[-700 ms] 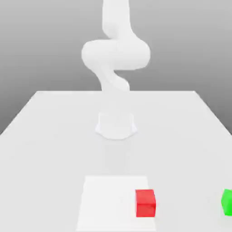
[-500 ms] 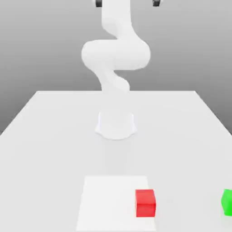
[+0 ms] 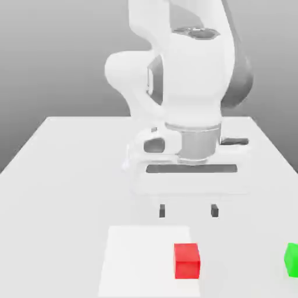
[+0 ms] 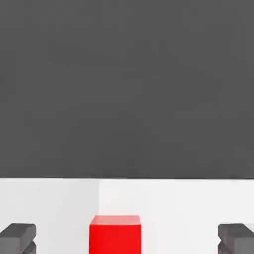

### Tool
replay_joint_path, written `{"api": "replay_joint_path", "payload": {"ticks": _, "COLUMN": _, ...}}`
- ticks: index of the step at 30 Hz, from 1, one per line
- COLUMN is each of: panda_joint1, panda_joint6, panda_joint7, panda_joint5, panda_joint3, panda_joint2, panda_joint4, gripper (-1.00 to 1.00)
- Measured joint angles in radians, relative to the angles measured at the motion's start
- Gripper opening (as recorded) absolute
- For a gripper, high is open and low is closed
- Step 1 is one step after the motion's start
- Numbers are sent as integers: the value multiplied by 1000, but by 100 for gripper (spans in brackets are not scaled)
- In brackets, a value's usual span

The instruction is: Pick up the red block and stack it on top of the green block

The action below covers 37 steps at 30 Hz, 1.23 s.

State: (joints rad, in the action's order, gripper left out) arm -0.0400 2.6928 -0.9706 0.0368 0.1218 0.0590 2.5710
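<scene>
So the red block is sitting right up front on the worktop, at the edge of a white patch that's a bit brighter than the rest. The green block is also near the front, well apart from the red one, over at the exterior view's right and partly cut off by the frame.

Behind and above the red block is the hand, pointing down with its fingertips spread wide and nothing between them. It's not touching either block. In the hand view the red block shows up between the two fingertips, its top and one side visible.

Further back there's the white arm, bent over the worktop, and behind everything just a plain grey backdrop.
</scene>
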Motion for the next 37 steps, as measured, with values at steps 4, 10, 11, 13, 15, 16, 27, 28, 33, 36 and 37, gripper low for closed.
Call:
{"api": "replay_joint_path", "payload": {"ticks": 4, "panda_joint1": -17, "panda_joint6": 95, "panda_joint7": -31, "panda_joint5": 27, "panda_joint3": -13, "panda_joint2": 145, "panda_joint4": 10, "gripper": 0}}
{"api": "replay_joint_path", "payload": {"ticks": 10, "panda_joint1": -45, "panda_joint6": 200, "panda_joint7": -56, "panda_joint5": 59, "panda_joint3": -48, "panda_joint2": 272, "panda_joint4": -7, "gripper": -100}}
{"api": "replay_joint_path", "payload": {"ticks": 11, "panda_joint1": -45, "panda_joint6": 201, "panda_joint7": -57, "panda_joint5": 59, "panda_joint3": -48, "panda_joint2": 272, "panda_joint4": -7, "gripper": -100}}
{"api": "replay_joint_path", "payload": {"ticks": 13, "panda_joint1": -45, "panda_joint6": 201, "panda_joint7": -58, "panda_joint5": 60, "panda_joint3": -47, "panda_joint2": 272, "panda_joint4": -7, "gripper": -100}}
{"api": "replay_joint_path", "payload": {"ticks": 15, "panda_joint1": -42, "panda_joint6": 198, "panda_joint7": -57, "panda_joint5": 59, "panda_joint3": -45, "panda_joint2": 268, "panda_joint4": -6, "gripper": -100}}
{"api": "replay_joint_path", "payload": {"ticks": 16, "panda_joint1": -37, "panda_joint6": 176, "panda_joint7": -52, "panda_joint5": 53, "panda_joint3": -39, "panda_joint2": 243, "panda_joint4": -2, "gripper": -100}}
{"api": "replay_joint_path", "payload": {"ticks": 27, "panda_joint1": -159, "panda_joint6": -93, "panda_joint7": 197, "panda_joint5": 74, "panda_joint3": 151, "panda_joint2": 152, "panda_joint4": -169, "gripper": -100}}
{"api": "replay_joint_path", "payload": {"ticks": 28, "panda_joint1": -180, "panda_joint6": -113, "panda_joint7": 230, "panda_joint5": 85, "panda_joint3": 177, "panda_joint2": 164, "panda_joint4": -198, "gripper": -100}}
{"api": "replay_joint_path", "payload": {"ticks": 33, "panda_joint1": -283, "panda_joint6": -65, "panda_joint7": 268, "panda_joint5": 199, "panda_joint3": 192, "panda_joint2": 325, "panda_joint4": -298, "gripper": -100}}
{"api": "replay_joint_path", "payload": {"ticks": 36, "panda_joint1": -292, "panda_joint6": -48, "panda_joint7": 261, "panda_joint5": 213, "panda_joint3": 183, "panda_joint2": 346, "panda_joint4": -301, "gripper": 100}}
{"api": "replay_joint_path", "payload": {"ticks": 37, "panda_joint1": -292, "panda_joint6": -48, "panda_joint7": 261, "panda_joint5": 213, "panda_joint3": 183, "panda_joint2": 346, "panda_joint4": -301, "gripper": 100}}
